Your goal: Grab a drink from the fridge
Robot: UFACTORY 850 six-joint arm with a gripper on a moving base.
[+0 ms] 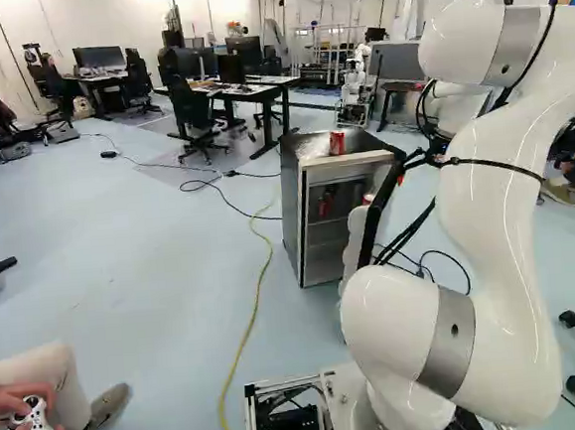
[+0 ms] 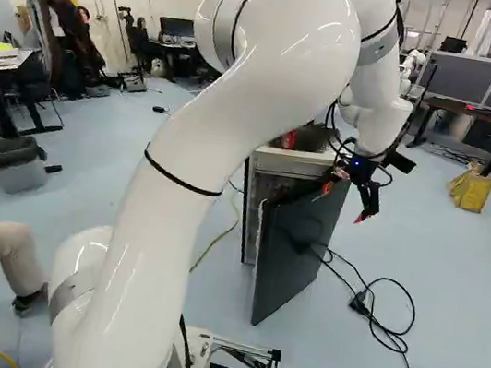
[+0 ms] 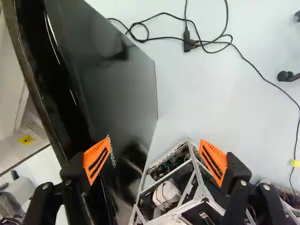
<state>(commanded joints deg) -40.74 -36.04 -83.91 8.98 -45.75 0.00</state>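
The drink: one red can (image 1: 337, 143) stands upright on the top of the fridge (image 1: 289, 210), right of centre in the upper half of the left base view. Further red cans (image 1: 326, 206) show inside the fridge, on the left side of its interior; their exact count cannot be told. Clear plastic wrapping (image 1: 312, 147) lies beside the can on top.

The fridge door (image 2: 296, 248) stands open, its dark outer face at the centre of the right base view. My pincer (image 2: 343, 202) is at the upper right of centre there, near the door's upper part, pointing down. In the wrist view my pincer (image 3: 155, 153) is spread, its two orange pads (image 3: 97, 160) well apart, with no item pinched between them. One finger overlaps the door in that view; whether it touches cannot be told. Under and ahead of the fingers I record the metal frame (image 3: 187, 176) of my base.

A black cable (image 2: 389, 338) lies looped on the floor, right of the door in the right base view. A yellow cable (image 1: 256, 297) runs along the floor, left of the fridge in the left base view. A yellow bag (image 2: 471, 190) stands at the upper right of the right base view, near a desk (image 2: 467, 111). Another robot (image 1: 357, 85) stands beyond the fridge, upper right of centre in the left base view.
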